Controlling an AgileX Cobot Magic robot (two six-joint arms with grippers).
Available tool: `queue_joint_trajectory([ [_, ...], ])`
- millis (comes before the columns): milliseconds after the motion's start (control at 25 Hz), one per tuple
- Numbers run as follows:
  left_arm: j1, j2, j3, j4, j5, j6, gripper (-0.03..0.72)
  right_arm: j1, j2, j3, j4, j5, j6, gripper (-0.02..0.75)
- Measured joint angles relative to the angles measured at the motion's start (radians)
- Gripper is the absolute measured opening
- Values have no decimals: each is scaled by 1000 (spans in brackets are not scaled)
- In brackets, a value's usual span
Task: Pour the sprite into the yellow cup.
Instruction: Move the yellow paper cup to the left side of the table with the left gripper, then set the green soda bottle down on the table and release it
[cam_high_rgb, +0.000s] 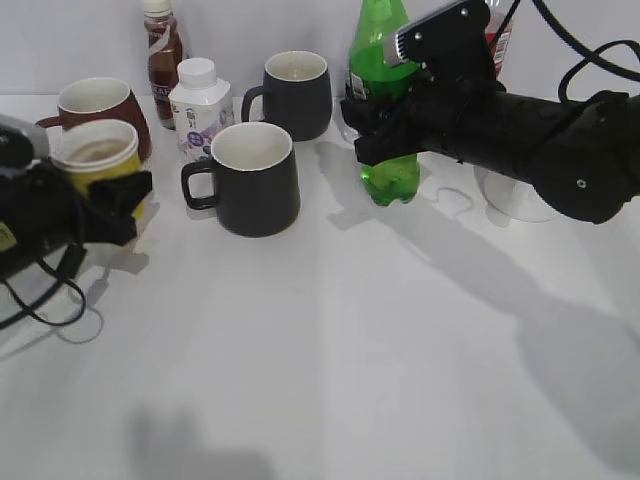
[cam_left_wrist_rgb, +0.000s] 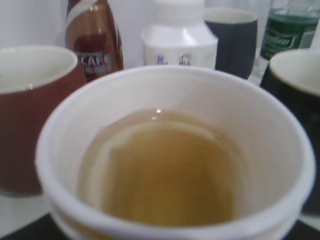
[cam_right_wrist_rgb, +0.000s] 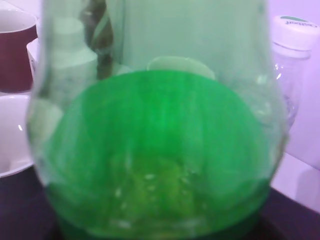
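The sprite (cam_high_rgb: 390, 178), a green translucent bottle, is held upright off the table at the back right of centre. My right gripper (cam_high_rgb: 385, 125) is shut on its middle. The bottle fills the right wrist view (cam_right_wrist_rgb: 160, 150), with green liquid in its lower part, and hides the jaws. The yellow cup (cam_high_rgb: 100, 160), with a white rim, is at the far left. My left gripper (cam_high_rgb: 112, 200) is shut on it from the front. In the left wrist view the cup (cam_left_wrist_rgb: 170, 80) fills the frame; its white inside shows a tan bottom. The bottle and the cup are far apart.
A dark red mug (cam_high_rgb: 95, 100) stands right behind the cup. Two dark grey mugs (cam_high_rgb: 255, 175) (cam_high_rgb: 295, 90), a white bottle (cam_high_rgb: 200, 105) and a brown drink bottle (cam_high_rgb: 163, 50) stand between cup and sprite. A clear bottle's base (cam_high_rgb: 515, 195) shows behind my right arm.
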Motion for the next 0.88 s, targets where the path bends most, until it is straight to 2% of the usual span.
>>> queue_joint_trajectory([
  [280,0,140,-20,-7,-110,75,414,0,0,0,0,-4,1,428],
  [560,0,155,-21,-23,-129,111,587,0,0,0,0,-4,1,428],
  [760,0,151,9,-32,-130,111,612,0,0,0,0,-12,1,428],
  [880,0,131,39,-44,-130,112,613,0,17,0,0,-69,1,428],
])
